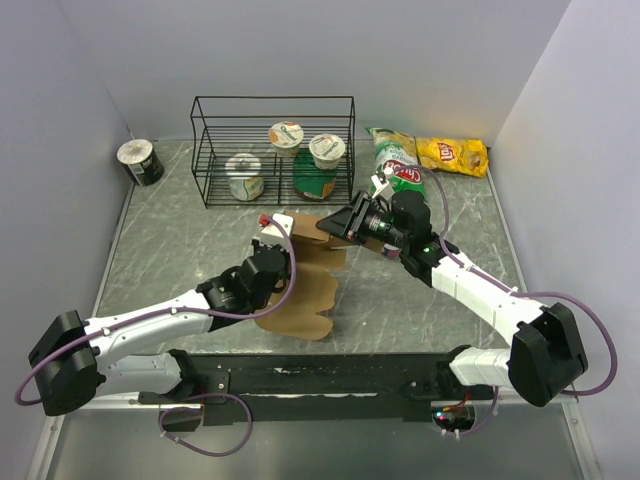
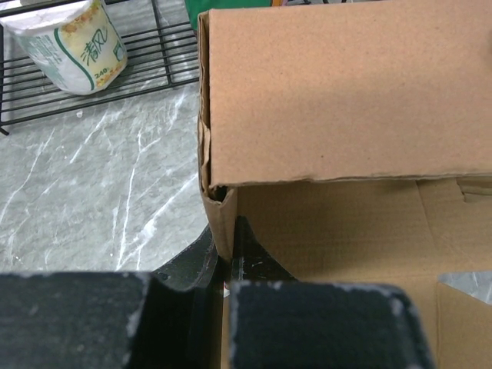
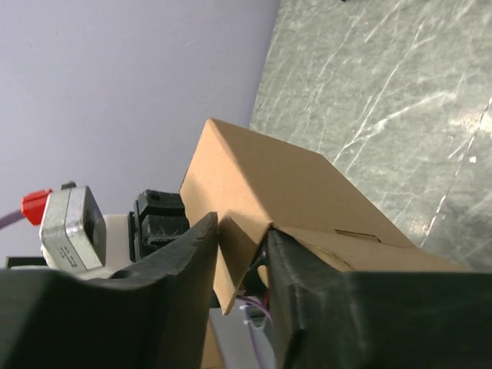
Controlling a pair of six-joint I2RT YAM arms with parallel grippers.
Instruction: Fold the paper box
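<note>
Left gripper (image 2: 228, 250) pinches a wall of the paper box (image 2: 346, 92), right gripper (image 3: 242, 231) straddles a flap (image 3: 231, 277) (clamped or not, unclear); mid-erecting, so next fold that flap inward.

Top view: high at near edge, looks down on whole surface (image 1: 420, 300). Wrist views tight behind left claw (image 2: 228, 247) and right claw (image 3: 242, 238), both on the paper box (image 1: 305, 290); all three share it.

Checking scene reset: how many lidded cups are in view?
3. Two in the wire rack: middle cup, right cup. Third cup outside it, far-left corner. Others may be hidden.
</note>
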